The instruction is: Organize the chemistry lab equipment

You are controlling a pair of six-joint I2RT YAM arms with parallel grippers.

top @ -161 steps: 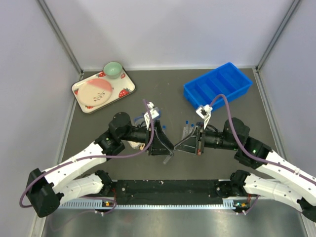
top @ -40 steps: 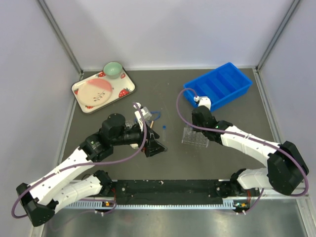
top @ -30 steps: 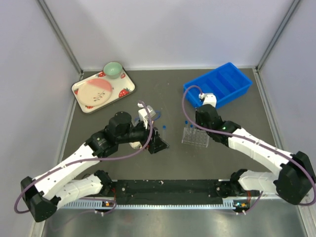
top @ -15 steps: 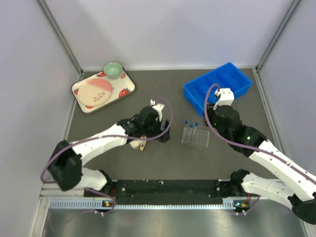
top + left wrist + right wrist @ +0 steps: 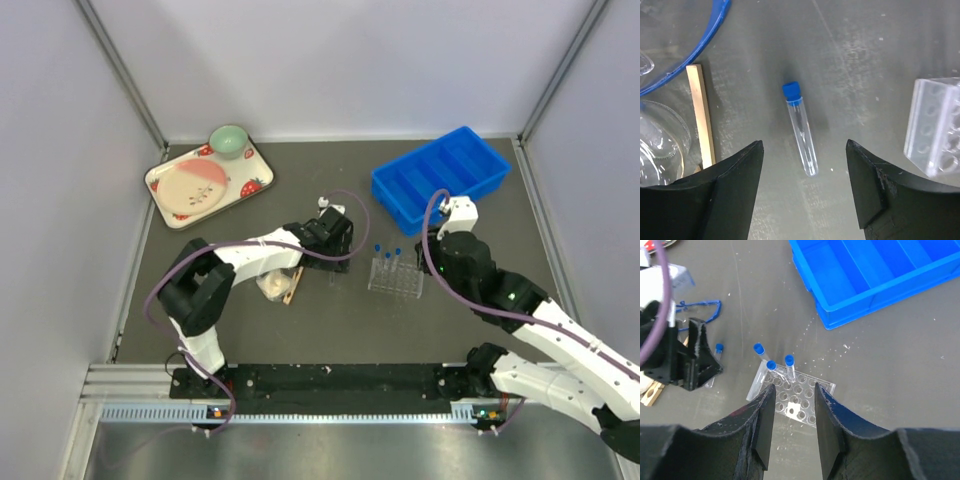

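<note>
A loose blue-capped tube (image 5: 801,131) lies flat on the dark table, and my left gripper (image 5: 804,145) hangs open right over it, one finger on each side, apart from it. From above, that gripper (image 5: 335,258) sits just left of the clear tube rack (image 5: 395,280), which holds three blue-capped tubes (image 5: 771,365) upright at its far end. My right gripper (image 5: 794,388) is open and empty above the rack (image 5: 800,402). A wooden stick (image 5: 701,115) and a glass flask (image 5: 660,135) lie left of the loose tube. A whitish wad (image 5: 270,285) rests beside the stick (image 5: 292,288).
The blue compartment bin (image 5: 395,195) stands at the back right, just beyond the rack. A strawberry-print tray (image 5: 160,180) with a pink plate and a green bowl sits at the back left. A pair of blue-framed safety glasses (image 5: 700,307) lies behind the left gripper.
My left arm has stretched right and away over the loose tube, and its jaws have widened a little. The right arm has drawn back to the right, off the rack.
</note>
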